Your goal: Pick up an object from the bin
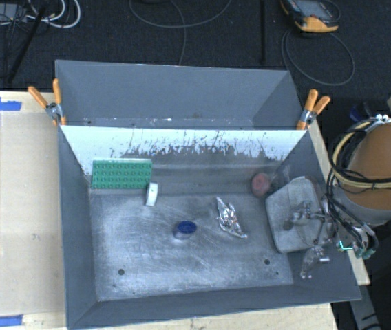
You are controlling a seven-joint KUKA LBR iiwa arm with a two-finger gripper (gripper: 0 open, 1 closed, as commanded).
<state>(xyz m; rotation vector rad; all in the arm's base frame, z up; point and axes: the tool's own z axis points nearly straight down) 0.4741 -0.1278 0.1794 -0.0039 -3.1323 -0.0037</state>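
Bin [182,98] holds one green plate [121,174], one blue cap [185,229]; end effector's [310,262] grip unclear.

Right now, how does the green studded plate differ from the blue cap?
The green studded plate is a flat rectangle, the blue cap round and much smaller. The plate sits at the back wall's left corner; the cap lies out on the open floor. Both lie well left of the gripper.

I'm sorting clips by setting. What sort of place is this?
Likely a robotics lab grasping station: a grey metal bin of loose odds like a green studded plate, a robot arm beside it, cables on the floor behind.
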